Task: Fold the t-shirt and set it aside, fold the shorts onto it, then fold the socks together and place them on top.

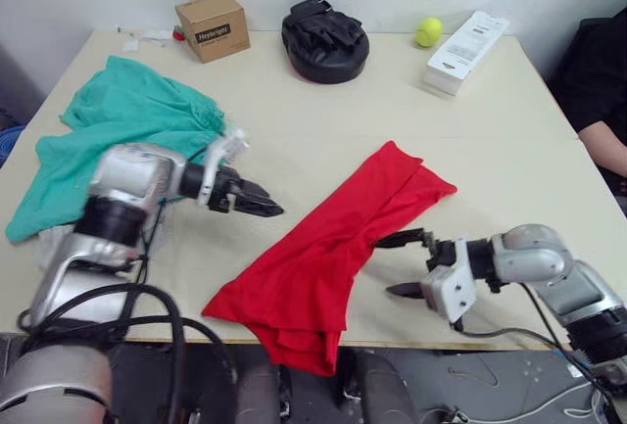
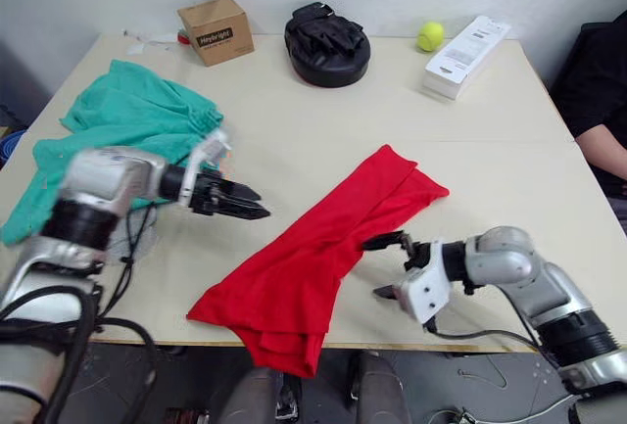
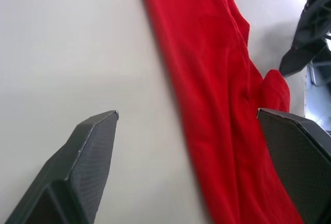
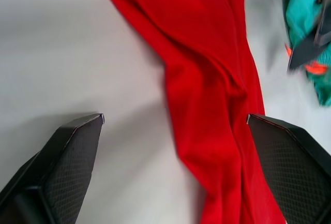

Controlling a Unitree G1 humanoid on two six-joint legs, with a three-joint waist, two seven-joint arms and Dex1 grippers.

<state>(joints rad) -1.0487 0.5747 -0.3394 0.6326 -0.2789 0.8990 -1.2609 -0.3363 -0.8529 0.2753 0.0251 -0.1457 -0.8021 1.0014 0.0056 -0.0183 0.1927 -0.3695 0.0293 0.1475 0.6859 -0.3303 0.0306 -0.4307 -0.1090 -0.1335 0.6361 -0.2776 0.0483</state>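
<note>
The t-shirt (image 1: pixel 333 253) lies as a long diagonal band mid-table, its near end drooping over the front edge, so the fold looks half done. The left gripper (image 1: pixel 257 201) and right gripper (image 1: pixel 407 265) flank it, both spread wide and empty, likely poised to pinch its edges. The shorts (image 1: pixel 118 135) sit bunched far left. The cream table (image 1: pixel 323 120) carries a box (image 1: pixel 212 25), black mitt (image 1: pixel 324 40), tennis ball (image 1: pixel 428 31).
</note>
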